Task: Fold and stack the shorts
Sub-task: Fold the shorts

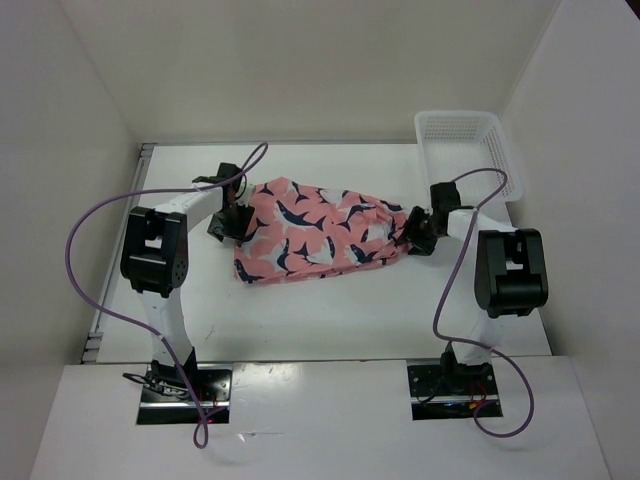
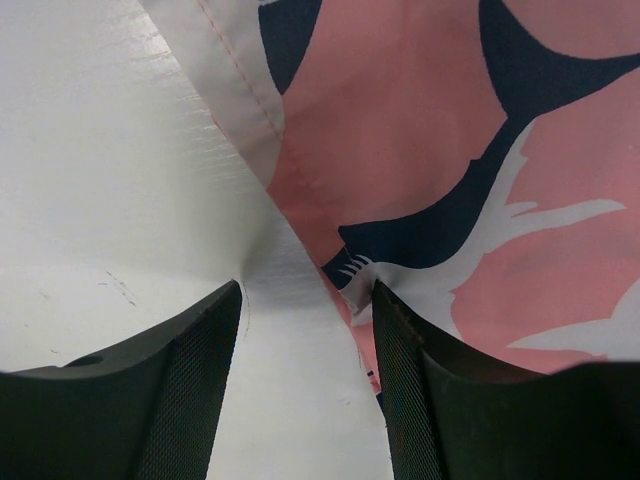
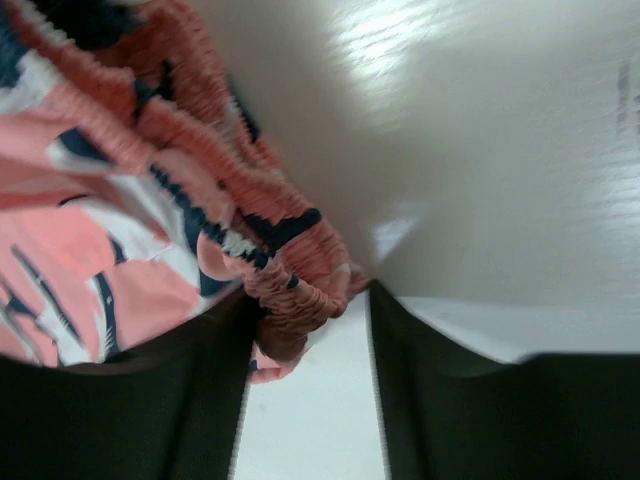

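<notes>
On the bench (image 1: 330,320), just past the arm bases, the shorts (image 1: 320,232) lie flat and wrinkled between the two arms, hem to the left and gathered waistband to the right. The left end effector (image 2: 305,290) sits low at a hem corner with its jaws apart, the fabric edge just beside one finger and nothing pinched. The right end effector (image 3: 310,295) is also parted, with the elastic waistband bunched against one finger but not clamped. Farther back stands a white mesh basket (image 1: 465,150). Whether the shorts are already doubled lengthwise I cannot tell. By my judgement, gripping, folding and stacking all remain.
</notes>
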Controlling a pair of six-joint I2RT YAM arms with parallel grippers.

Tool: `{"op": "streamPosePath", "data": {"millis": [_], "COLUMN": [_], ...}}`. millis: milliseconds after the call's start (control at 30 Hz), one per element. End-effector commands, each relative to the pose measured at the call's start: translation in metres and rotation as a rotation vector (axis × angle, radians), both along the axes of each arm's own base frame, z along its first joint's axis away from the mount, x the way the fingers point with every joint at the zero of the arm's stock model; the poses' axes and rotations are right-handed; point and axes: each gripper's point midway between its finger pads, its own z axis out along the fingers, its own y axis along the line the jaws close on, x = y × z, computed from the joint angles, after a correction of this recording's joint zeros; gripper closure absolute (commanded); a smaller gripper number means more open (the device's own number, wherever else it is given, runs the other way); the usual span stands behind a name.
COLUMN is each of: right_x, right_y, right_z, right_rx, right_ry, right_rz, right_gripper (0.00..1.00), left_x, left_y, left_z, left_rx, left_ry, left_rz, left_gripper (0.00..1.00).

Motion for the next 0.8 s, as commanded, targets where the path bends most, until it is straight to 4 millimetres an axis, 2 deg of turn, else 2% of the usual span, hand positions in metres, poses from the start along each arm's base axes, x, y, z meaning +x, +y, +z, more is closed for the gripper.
{"op": "streamPosePath", "data": {"millis": [0,67,100,167,233,267,433,567,667,733,767], "right_x": [0.005,0.000,0.000,-0.004,-0.008,-0.007,-0.016,-0.024,-0.023,-0.025,-0.028], "right_y": [-0.020,-0.015,-0.015,-0.016,-0.016,-0.018,-0.026,-0.041,-0.037,-0.024,-0.021], "right_z": [-0.020,-0.024,-0.024,-0.027,-0.022,-0.019,0.003,0.027,0.051,0.062,0.062], "right_rx": [-0.109,-0.106,-0.106,-0.106,-0.110,-0.122,-0.167,-0.255,-0.284,-0.279,-0.278], "right_ry": [0.033,0.048,0.048,0.059,0.051,0.039,-0.008,-0.052,-0.112,-0.148,-0.149], "right_rz": [-0.050,-0.048,-0.048,-0.047,-0.038,-0.034,-0.025,-0.031,-0.011,0.022,0.031], "right_gripper": [0.51,0.61,0.75,0.86,0.97,1.00,1.00,1.00,1.00,1.00,1.00], "left_x": [-0.019,-0.022,-0.022,-0.022,-0.023,-0.019,-0.019,-0.017,-0.021,-0.018,-0.019], "left_y": [0.005,0.005,0.005,0.005,0.003,0.003,-0.001,-0.008,-0.015,-0.017,-0.023], "left_z": [-0.019,-0.019,-0.019,-0.019,-0.023,-0.020,-0.021,-0.019,-0.019,-0.017,-0.017], "left_rx": [0.001,0.003,0.003,0.003,-0.005,-0.006,-0.025,-0.066,-0.103,-0.113,-0.121], "left_ry": [0.109,0.118,0.118,0.118,0.128,0.118,0.128,0.125,0.141,0.134,0.136], "left_rz": [0.004,0.004,0.004,0.004,0.003,0.003,-0.001,-0.010,-0.017,-0.020,-0.034], "left_gripper": [0.37,0.37,0.37,0.37,0.37,0.37,0.37,0.37,0.37,0.37,0.37]}}
